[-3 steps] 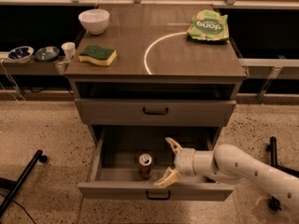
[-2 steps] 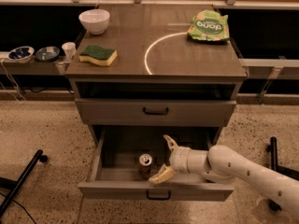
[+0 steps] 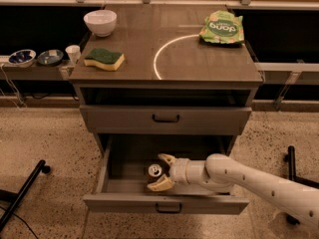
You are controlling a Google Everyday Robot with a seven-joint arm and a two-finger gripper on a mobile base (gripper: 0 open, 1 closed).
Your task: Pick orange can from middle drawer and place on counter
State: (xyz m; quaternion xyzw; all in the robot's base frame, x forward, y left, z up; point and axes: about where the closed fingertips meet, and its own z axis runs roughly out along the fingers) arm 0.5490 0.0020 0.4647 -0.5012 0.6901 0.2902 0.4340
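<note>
Item: grey cabinet with a flat grey-brown counter [image 3: 199, 66], marked by a thin white arc line [image 3: 158, 59]. Legible writing: only the green snack bag [image 3: 222, 28] at the counter's back right corner bears any, dark letters reading roughly "dong"; its smaller print cannot be made out. The can's body shows no readable label from this angle. Other counter contents: a white bowl [image 3: 99, 22] at the back left, and a green-topped yellow sponge [image 3: 104, 59] just in front of it. Below the counter the upper drawer front [image 3: 209, 119] is closed. The middle drawer [image 3: 124, 202] is pulled out, its dark bar handle facing the viewer. The orange can [image 3: 155, 169] stands upright on the drawer floor, left of centre and towards the front, silver top and pull tab facing up. The white robot arm [image 3: 259, 183] enters from the lower right and slopes up and leftwards over the drawer's right front corner, with the wrist roughly level inside the drawer. The gripper [image 3: 155, 172] sits at can height with its jaws apart. One beige finger lies behind the can and the other in front, so the can stands between them; whether either touches it cannot be told. Surroundings: a side shelf [image 3: 35, 72] left of the cabinet carries two small dark bowls [image 3: 22, 58] and a small white cup [image 3: 73, 53], and the floor [image 3: 50, 133] is speckled.
</note>
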